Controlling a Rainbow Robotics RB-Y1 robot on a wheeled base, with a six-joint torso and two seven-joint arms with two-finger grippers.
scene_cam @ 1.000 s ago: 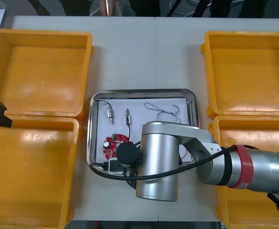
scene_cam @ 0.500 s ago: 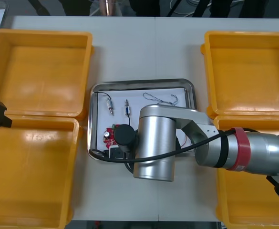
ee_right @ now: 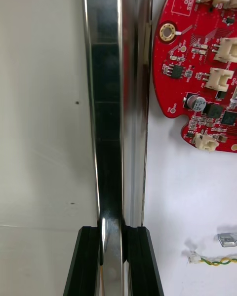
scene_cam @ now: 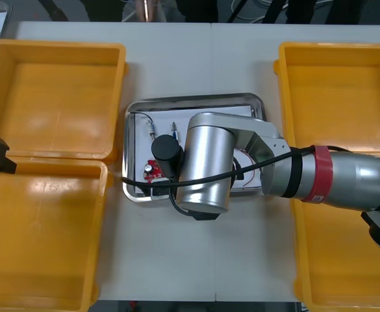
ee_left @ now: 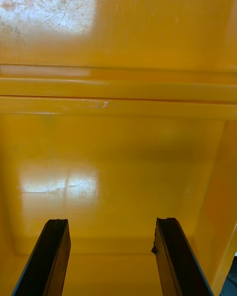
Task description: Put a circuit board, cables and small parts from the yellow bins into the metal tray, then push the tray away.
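While the right hand (ee_right: 112, 239), clenched on the tray (scene_cam: 196, 99) rim, has slid it up the frame, loading looks done; the left hand (ee_left: 111, 227) hangs released over a bin (ee_left: 118, 153).

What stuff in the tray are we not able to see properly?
- Front view: the right arm covers much of the metal tray and part of the circuit board.
- Right wrist view: the edge cuts off the circuit board, the green and yellow cable and a small metal part.
- The right gripper, shut on the tray's rim, sits under that arm.
- Left gripper: open over a yellow bin.
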